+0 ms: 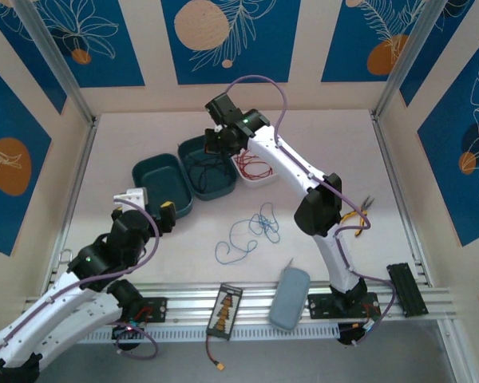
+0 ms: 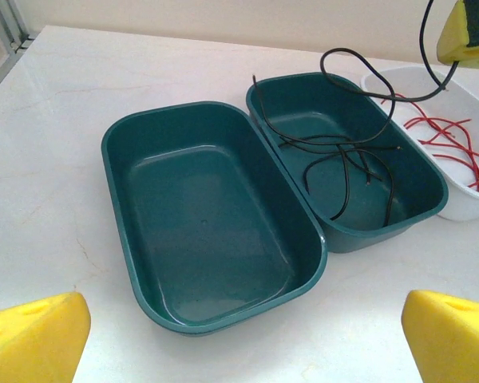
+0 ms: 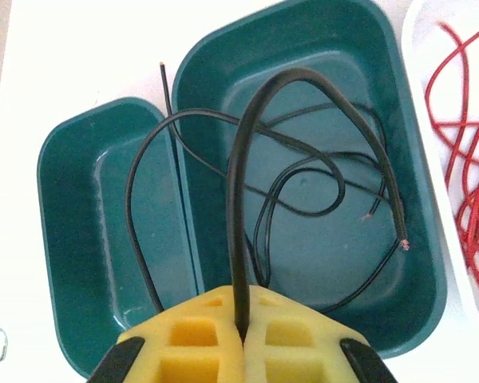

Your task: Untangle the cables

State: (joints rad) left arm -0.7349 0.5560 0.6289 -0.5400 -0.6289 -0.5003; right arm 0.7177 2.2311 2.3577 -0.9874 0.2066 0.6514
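**Inspector:** Where do the colours stand?

**Assessor:** Two of the three are sorted. The red wires (image 2: pixel 443 132) lie in the white tray (image 2: pixel 463 206). The black wires (image 2: pixel 343 163) lie in the far teal tray (image 2: pixel 431 191), directly beneath the right fingers. The blue wires (image 1: pixel 251 230) lie loose on the table (image 1: pixel 343 152), in no tray and well apart from both sets of fingers.

**Inspector:** Right gripper?

**Assessor:** The right gripper (image 3: pixel 243 339) has its yellow pads pressed together, pinching one black wire (image 3: pixel 238 199). That wire arches up from the pads and drops back into the tray below them. One black loop hangs over the rim toward the neighbouring tray.

**Inspector:** Left gripper?

**Assessor:** The left gripper (image 2: pixel 243 339) has its fingers spread wide and holds nothing. The empty teal tray (image 2: pixel 207 215) sits just ahead of the fingertips and is framed between them in the wrist view.

**Inspector:** Your assessment of progress?

**Assessor:** In my judgement, well advanced but not closed. Red is separated and binned. Black is separated and over its tray, but the pinched strand has not been let go and the overhanging loop is not tucked in. Blue is the outstanding item. Its strands cross one another on the table, and they are too fine for me to tell whether they are actually knotted. The empty tray before the left fingers is probably meant for them. Thin, limp wire of this kind is likely to snag on a rim or drag its neighbours along when lifted.
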